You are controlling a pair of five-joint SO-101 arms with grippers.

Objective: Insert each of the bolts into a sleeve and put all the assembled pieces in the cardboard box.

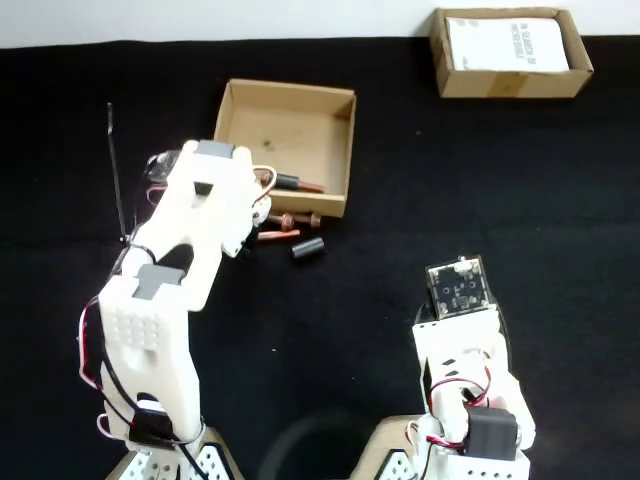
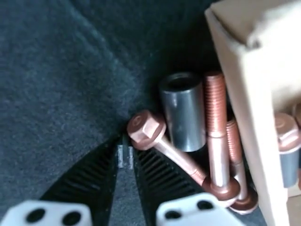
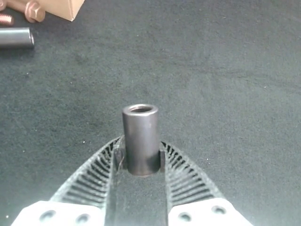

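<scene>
The left arm (image 1: pixel 190 250) stretches forward across the black bench (image 1: pixel 450 180), its wrist bent down at the near wall of the cardboard box (image 1: pixel 290 92). Its jaws are closed tip to tip and grip nothing; they sit low over the bench with one bolt (image 2: pixel 162 146) lying aslant, its head just beside the tips and its shank across one finger. Two more bolts (image 2: pixel 216 127) lie side by side along the box's outer wall, with a loose sleeve (image 2: pixel 183 110) touching the nearer of them. Inside the box lies an assembled piece (image 1: pixel 295 183). The right arm (image 1: pixel 465 350) is folded back near its base, well apart from the box, wrist pointing forward. Its jaws are part-open and clamp the lower half of a held sleeve (image 3: pixel 140 132), which stands upright with its open bore showing at the top.
</scene>
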